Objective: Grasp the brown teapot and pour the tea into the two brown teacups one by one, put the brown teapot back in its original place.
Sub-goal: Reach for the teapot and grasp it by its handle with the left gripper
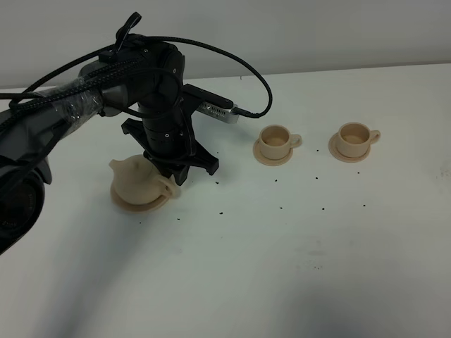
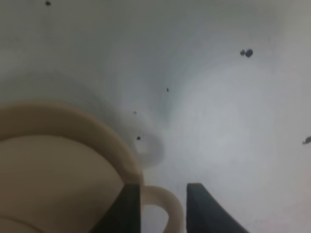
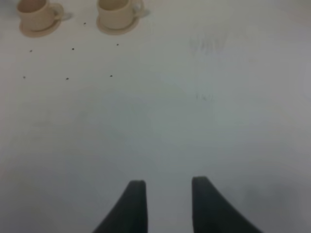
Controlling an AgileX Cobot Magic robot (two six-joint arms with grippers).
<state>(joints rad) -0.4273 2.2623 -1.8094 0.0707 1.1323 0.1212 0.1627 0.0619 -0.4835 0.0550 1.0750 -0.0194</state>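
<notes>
Exterior view with both wrist views. We show the brown teapot (image 1: 134, 182) sitting upright on its wide saucer (image 1: 139, 207) at the left of the white table (image 1: 282, 274). In the exterior view its spout points toward the left edge and its loop handle (image 2: 171, 200) toward the cups. The left arm (image 1: 84, 98) reaches down over the pot, and the left gripper (image 2: 164, 194) straddles that handle. One of its dark fingers (image 2: 121, 213) lies against the handle's root at the pot wall; the other stands just beside the handle's outer curve. We cannot tell whether the jaws actually pinch the handle. Well to the right of the pot, the inner teacup (image 1: 275, 138) and the outer teacup (image 1: 354, 134) stand upright side by side. Each sits on a small saucer of its own (image 1: 263, 159) (image 1: 343, 157), with its handle turned to the right of the exterior view. Dark specks (image 1: 282, 208) are scattered over the table between the pot and the cups. The right gripper (image 3: 168, 204), seen only in its own wrist view, hangs above bare table. Its two fingers are parted with nothing between them, and both teacups lie far ahead of it.
</notes>
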